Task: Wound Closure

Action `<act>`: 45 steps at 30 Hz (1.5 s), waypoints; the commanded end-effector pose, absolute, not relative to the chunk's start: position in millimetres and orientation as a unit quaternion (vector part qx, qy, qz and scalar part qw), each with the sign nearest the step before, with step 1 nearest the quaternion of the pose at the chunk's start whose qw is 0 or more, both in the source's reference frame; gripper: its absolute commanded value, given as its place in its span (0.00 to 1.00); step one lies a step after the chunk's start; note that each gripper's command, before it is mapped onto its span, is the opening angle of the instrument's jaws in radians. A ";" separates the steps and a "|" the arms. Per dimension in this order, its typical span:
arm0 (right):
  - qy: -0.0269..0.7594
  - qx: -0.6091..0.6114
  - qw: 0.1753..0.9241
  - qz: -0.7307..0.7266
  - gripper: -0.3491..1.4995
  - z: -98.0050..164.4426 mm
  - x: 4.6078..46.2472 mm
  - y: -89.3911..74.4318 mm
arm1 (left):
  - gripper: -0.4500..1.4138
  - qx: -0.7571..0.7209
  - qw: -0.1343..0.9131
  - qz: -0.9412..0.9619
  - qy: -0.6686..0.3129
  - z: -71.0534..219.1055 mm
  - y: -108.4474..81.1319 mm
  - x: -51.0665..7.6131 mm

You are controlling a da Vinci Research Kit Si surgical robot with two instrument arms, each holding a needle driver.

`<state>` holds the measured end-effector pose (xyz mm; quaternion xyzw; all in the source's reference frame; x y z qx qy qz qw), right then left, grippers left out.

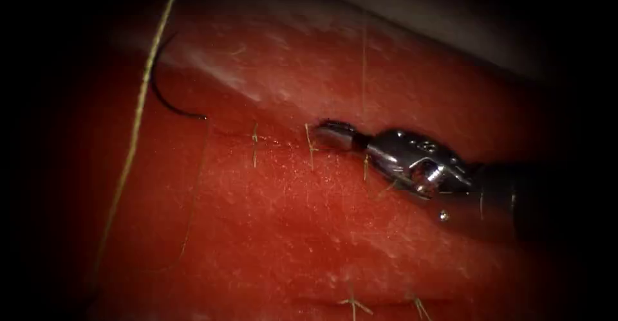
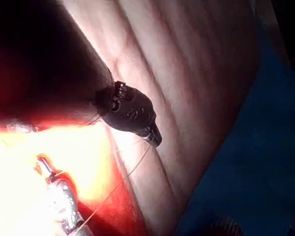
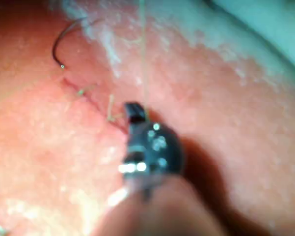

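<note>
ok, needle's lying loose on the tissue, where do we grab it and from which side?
Probably mid-curve on the needle. It lies free on the tissue, left of the cut, its arc bulging left and its thread end toward the cut. Coming from the right, jaws across the wire, looks clearest.

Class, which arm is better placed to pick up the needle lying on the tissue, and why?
Probably right. The right end effector sits at the cut, nearer the free needle. The left end effector stands away from the cut, shut on thread.
</note>
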<state>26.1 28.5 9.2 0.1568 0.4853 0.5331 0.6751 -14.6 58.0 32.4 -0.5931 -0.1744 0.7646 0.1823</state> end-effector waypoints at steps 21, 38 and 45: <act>0.461 0.000 0.682 0.568 0.97 4.6 13.3 30.0 | 0.05 -0.576 0.166 0.789 -0.136 44.8 55.2 -18.3; 0.441 -0.042 0.698 0.563 0.96 3.9 10.4 30.2 | 0.67 -0.482 0.330 0.781 -0.221 58.1 54.6 -12.9; 0.441 -0.041 0.698 0.563 0.96 3.9 10.4 30.1 | 0.67 -0.501 0.304 0.775 -0.236 52.6 58.1 -9.2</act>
